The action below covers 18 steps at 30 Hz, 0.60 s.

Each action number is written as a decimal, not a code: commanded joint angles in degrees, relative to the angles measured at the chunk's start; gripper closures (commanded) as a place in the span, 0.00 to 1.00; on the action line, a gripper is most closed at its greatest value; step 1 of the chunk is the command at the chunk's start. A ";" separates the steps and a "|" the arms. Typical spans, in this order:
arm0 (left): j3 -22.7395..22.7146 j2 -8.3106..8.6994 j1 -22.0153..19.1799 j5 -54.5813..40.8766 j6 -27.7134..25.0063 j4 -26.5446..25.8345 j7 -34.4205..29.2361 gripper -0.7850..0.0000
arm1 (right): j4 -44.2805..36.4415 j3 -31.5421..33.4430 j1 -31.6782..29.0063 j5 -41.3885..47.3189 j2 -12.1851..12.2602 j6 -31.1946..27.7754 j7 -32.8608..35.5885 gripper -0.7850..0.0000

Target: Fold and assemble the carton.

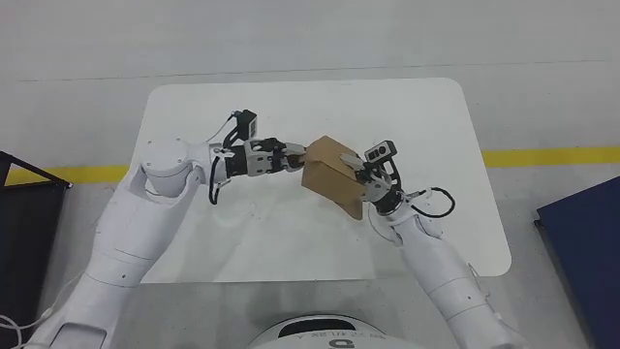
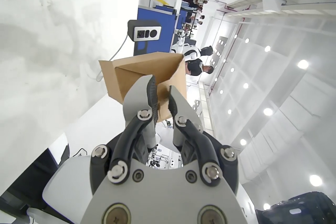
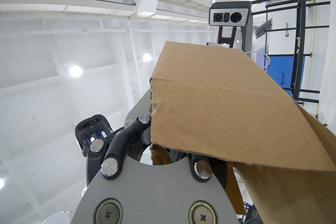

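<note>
Presently, the partly erected carton [image 1: 332, 176] is held above the table [image 1: 291, 116], clamped at one edge by the right gripper, while the fingers of the left gripper stand apart at the open end; flap closure is judged outstanding.

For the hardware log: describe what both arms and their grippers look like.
The left arm and right arm have smooth white shells. The left gripper has grey metal fingers with black ribbed pads, black linkage bars and silver screws on a grey plate. The right gripper shows matching black bars. Each wrist carries a black-and-silver camera and a black cable.
</note>
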 commanded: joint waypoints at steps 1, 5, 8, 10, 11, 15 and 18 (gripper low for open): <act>0.16 0.25 0.26 1.51 1.71 -0.79 -0.30 0.80 | 0.00 -0.08 0.05 -0.36 0.03 -0.02 -0.23 1.00; -0.09 0.70 1.28 2.93 3.88 -2.56 -0.68 0.72 | 0.16 -0.23 0.01 -0.51 0.09 0.25 -0.41 1.00; -0.08 0.98 1.77 4.15 5.14 -3.54 -0.57 0.57 | 0.37 -0.43 0.16 -0.60 0.11 0.36 -0.39 1.00; 0.09 1.05 1.99 4.23 5.34 -4.05 -0.35 0.53 | 0.38 -0.56 0.29 -0.85 0.13 0.28 -0.33 1.00; 0.29 1.07 2.05 4.36 5.44 -4.28 -0.22 0.55 | 0.35 -0.62 0.34 -1.08 0.15 0.26 -0.32 1.00; 0.76 1.14 1.99 4.38 5.91 -4.80 0.30 0.53 | 0.11 -0.64 0.41 -1.75 0.27 0.24 -0.20 1.00; 0.71 1.23 1.96 4.39 6.22 -5.06 0.85 0.53 | 0.02 -0.66 0.40 -1.88 0.35 0.36 -0.20 1.00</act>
